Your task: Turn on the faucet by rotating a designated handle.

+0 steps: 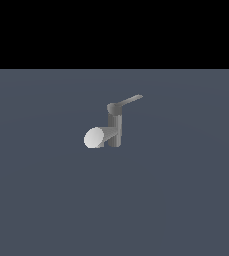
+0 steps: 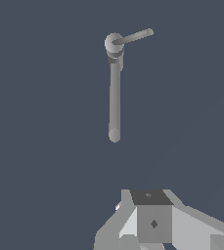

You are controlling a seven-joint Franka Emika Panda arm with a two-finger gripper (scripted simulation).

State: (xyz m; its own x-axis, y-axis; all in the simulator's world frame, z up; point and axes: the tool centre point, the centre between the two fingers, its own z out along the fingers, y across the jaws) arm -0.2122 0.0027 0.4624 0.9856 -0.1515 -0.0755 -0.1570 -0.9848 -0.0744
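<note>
The gripper (image 2: 155, 229) shows only in the wrist view, as a blocky grey and white body at the edge of the picture; its fingertips are cut off there, so I cannot tell whether it is spread or closed. It holds nothing that can be seen, and it lies well apart from the faucet (image 2: 114, 97), with bare floor (image 2: 45, 161) between them.

In the exterior view the arm is out of sight. The faucet (image 1: 114, 127) stands alone near the middle of the flat blue-grey floor (image 1: 186, 200), its post upright. Its thick pale spout (image 1: 97, 137) juts low toward the exterior view's left and the near side, its round end face showing. The handle (image 1: 130, 100), a thin flat lever, sticks out from the round cap (image 1: 113, 107) atop the post toward the exterior view's right, rising slightly to its free tip. Open floor surrounds the faucet on every side, out to the far edge where the floor meets black.
</note>
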